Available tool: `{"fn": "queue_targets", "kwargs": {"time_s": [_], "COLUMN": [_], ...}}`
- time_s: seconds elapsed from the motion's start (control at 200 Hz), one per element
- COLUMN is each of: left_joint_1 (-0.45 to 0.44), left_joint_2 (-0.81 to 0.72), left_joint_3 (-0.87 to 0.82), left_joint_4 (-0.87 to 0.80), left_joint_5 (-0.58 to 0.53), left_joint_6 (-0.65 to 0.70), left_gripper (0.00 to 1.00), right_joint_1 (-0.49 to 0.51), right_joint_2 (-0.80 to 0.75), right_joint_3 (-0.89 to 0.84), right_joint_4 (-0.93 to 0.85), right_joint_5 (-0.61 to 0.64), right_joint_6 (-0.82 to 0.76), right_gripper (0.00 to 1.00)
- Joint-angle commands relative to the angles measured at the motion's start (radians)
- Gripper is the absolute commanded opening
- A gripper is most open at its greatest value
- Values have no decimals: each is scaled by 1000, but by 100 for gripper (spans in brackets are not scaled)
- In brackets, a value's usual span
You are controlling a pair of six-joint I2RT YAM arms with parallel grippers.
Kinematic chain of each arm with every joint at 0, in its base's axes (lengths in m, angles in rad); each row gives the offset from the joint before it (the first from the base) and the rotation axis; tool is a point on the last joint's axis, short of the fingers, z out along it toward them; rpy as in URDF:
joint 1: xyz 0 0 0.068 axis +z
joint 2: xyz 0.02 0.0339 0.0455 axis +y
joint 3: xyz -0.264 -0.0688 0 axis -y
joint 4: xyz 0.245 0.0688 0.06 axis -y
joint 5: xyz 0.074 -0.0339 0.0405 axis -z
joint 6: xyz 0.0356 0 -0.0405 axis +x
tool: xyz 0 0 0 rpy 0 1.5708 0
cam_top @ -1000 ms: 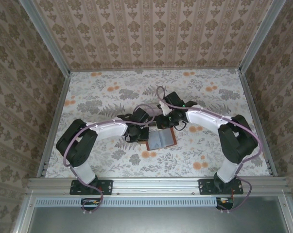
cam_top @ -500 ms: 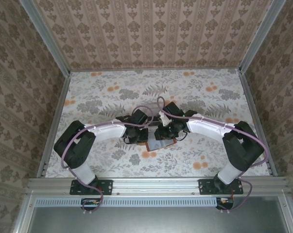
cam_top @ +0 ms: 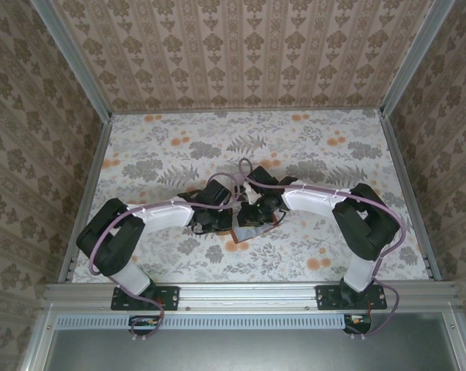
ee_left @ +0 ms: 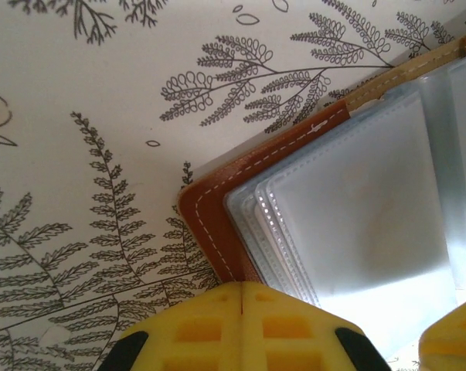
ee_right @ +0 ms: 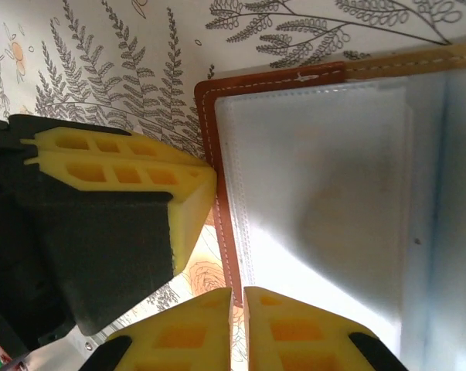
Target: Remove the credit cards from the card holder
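Card holder lies open; left gripper jaws clenched at its edge, right gripper jaws there still slightly open; we judge no credit cards out yet.

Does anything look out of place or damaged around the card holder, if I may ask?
Nothing stands out: the card holder lies open on the table, its clear sleeves slightly fanned at the corner, nothing spilled or torn.

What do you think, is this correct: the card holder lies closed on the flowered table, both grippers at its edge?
No: the card holder lies open, clear pockets up, as the right wrist view shows. Flowered table, left gripper and right gripper at its edge: correct.
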Motion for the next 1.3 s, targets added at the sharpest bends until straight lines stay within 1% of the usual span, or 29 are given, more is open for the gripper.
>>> {"fn": "queue_targets", "kwargs": {"time_s": [0.0, 0.1, 0.25, 0.31, 0.35, 0.475, 0.525, 0.665, 0.725, 0.795, 1.085, 1.295], "left_joint_1": [4, 4, 6, 8, 8, 10, 10, 14, 15, 16, 18, 24], "left_joint_2": [10, 19, 39, 46, 49, 51, 50, 53, 54, 52, 46, 44], "left_joint_3": [-49, -51, -39, -31, -28, -23, -24, -22, -22, -22, -21, -22], "left_joint_4": [-36, -27, -37, -44, -45, -55, -57, -60, -61, -61, -74, -77], "left_joint_5": [-5, -2, -2, -1, 0, 1, 0, 1, 3, 5, 7, 7], "left_joint_6": [9, 4, 18, 24, 25, 29, 33, 41, 43, 45, 55, 65], "left_gripper": [1, 1, 1, 1, 1, 1, 1, 1, 1, 1, 1, 1], "right_joint_1": [4, 5, 4, 4, 5, 5, 5, 12, 19, 31, 38, 15], "right_joint_2": [45, 75, 93, 84, 73, 48, 46, 44, 40, 36, -10, -12], "right_joint_3": [30, 35, 43, 45, 44, 63, 77, 113, 128, 143, 155, 161], "right_joint_4": [19, 21, -46, -79, -95, -138, -189, -259, -290, -321, -391, -408], "right_joint_5": [-69, -94, -9, 41, 72, 144, 172, 262, 312, 370, 529, 567], "right_joint_6": [11, -1, -31, -48, -62, -107, -122, -161, -173, -185, -188, -208], "right_gripper": [13, 14, 16, 24, 27, 33, 35, 38, 43, 47, 52, 53]}}
